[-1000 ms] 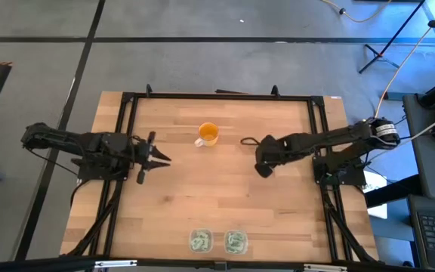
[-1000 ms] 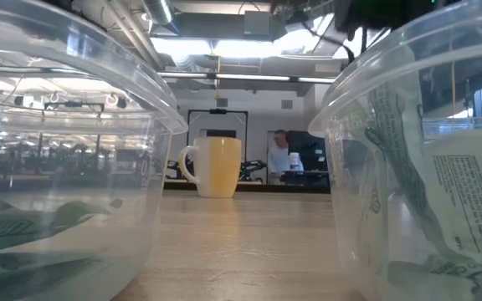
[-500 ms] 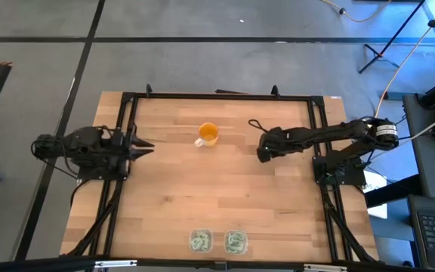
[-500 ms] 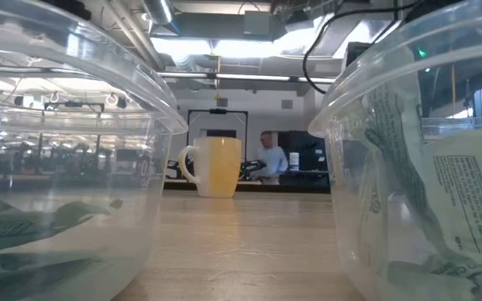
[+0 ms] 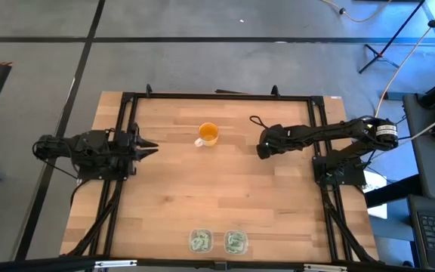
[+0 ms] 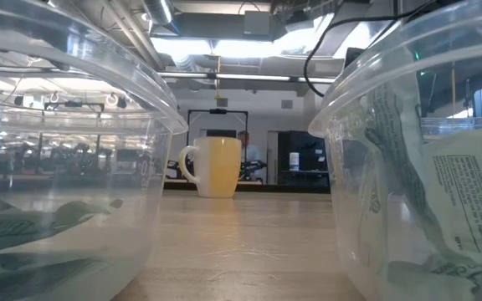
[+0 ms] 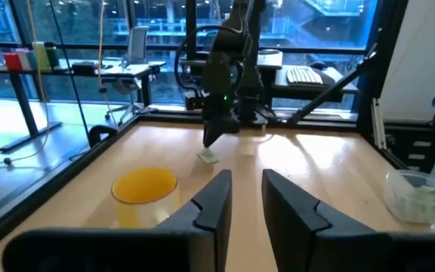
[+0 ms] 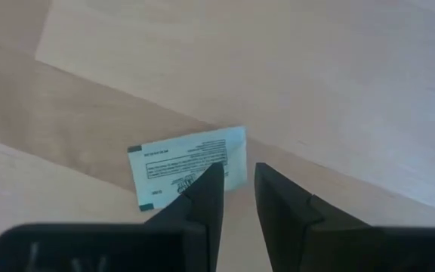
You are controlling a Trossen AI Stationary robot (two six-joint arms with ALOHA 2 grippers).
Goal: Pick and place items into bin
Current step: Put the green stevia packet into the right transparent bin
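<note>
One pale green and white packet (image 8: 187,162) lies flat on the wooden table right of the orange cup (image 5: 208,134); it also shows in the left wrist view (image 7: 208,156). My right gripper (image 8: 238,189) is part open and points down just over the packet's edge; it hides the packet in the high view (image 5: 262,152). My left gripper (image 5: 151,145) is part open and empty at the table's left edge, pointing at the cup. Two clear bins (image 5: 191,242) (image 5: 246,242) at the near edge hold several packets (image 6: 442,209). My right gripper's partly open fingertips (image 8: 210,181) stand from above over one of the packet's short ends, the packet flat on the table. Whether they touch it I cannot tell.
The orange cup (image 6: 216,167) stands upright at the far middle of the table. A black frame (image 5: 217,96) runs along the table's edges. The two bins' walls (image 6: 141,142) (image 6: 350,125) fill the low view. Bare wood lies between the cup and the bins.
My left gripper has drawn back toward the table's left edge. My right gripper has gone a little toward the far edge and now stands still there.
</note>
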